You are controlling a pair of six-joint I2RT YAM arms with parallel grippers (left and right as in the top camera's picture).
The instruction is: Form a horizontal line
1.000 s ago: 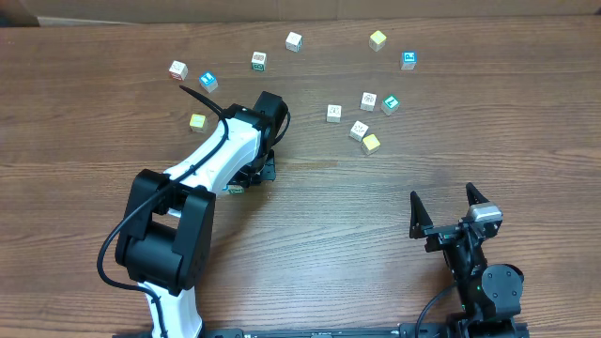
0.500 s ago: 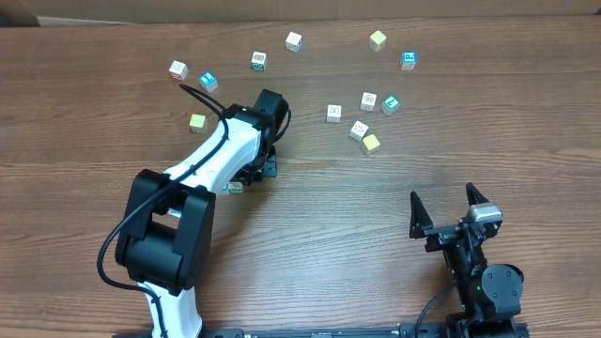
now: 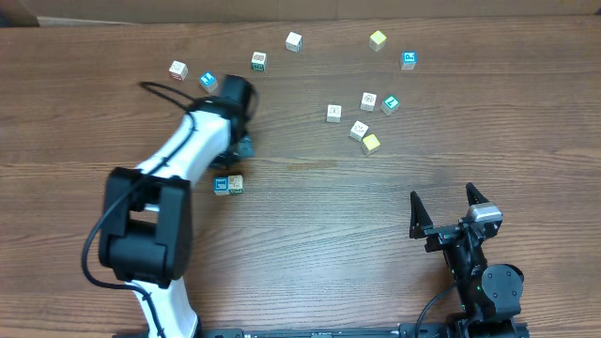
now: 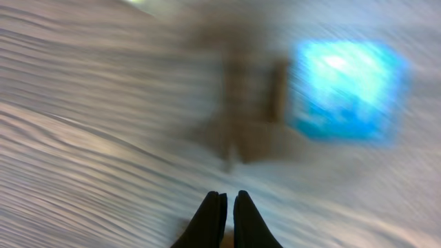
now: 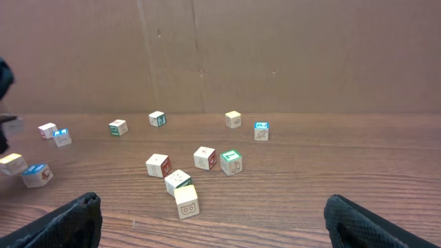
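So, blue cube (image 3: 222,186), pale cube (image 3: 236,184) touching

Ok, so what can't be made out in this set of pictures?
- Left wrist view: motion blur smears everything, so the blurred blue cube shows no readable icon.
- Overhead: the left arm covers its own fingers and the table beneath it.
- Overhead: prints on the pair of cubes beside the arm are too small to read.
- Right wrist view: the left arm is cut off by the left edge.
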